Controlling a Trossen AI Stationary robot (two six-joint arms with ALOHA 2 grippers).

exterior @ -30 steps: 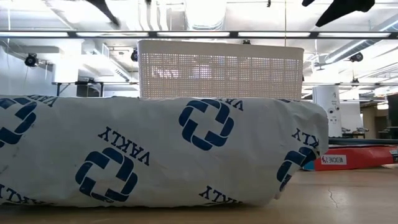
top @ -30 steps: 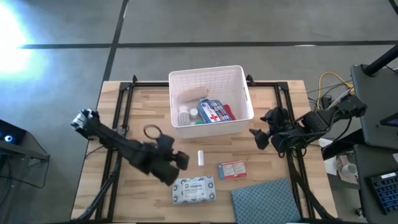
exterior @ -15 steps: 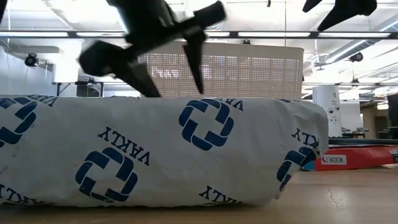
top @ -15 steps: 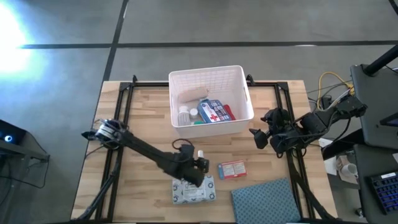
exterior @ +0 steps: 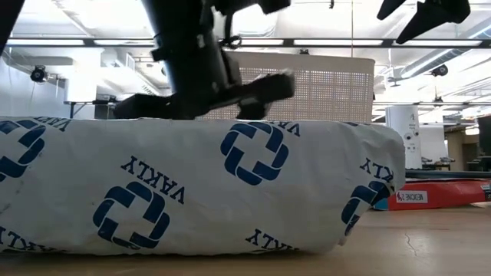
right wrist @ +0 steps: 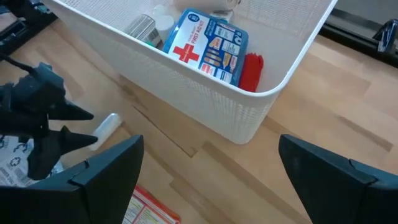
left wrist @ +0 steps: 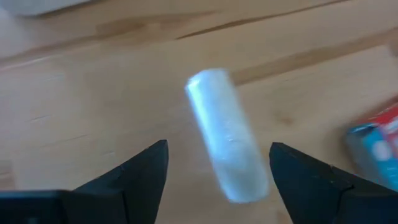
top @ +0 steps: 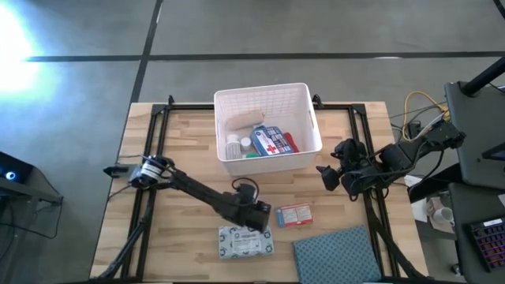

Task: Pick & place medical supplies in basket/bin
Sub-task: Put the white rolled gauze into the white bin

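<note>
The left end effector [left wrist: 217,180] has moved down over the white roll [left wrist: 225,143] — open, holding nothing. Several supplies already sit in the basket [top: 268,97] — three wait near the desk's [top: 181,142] front edge.

1. The high view looked straight down on the whole table [top: 181,142].
2. The low view sat at tabletop height, close behind a printed packet [exterior: 192,188] filling most of its frame.
3. Both wrist views looked down at the wood; the right one shared the basket [right wrist: 249,112] with the high view [top: 268,158].
</note>
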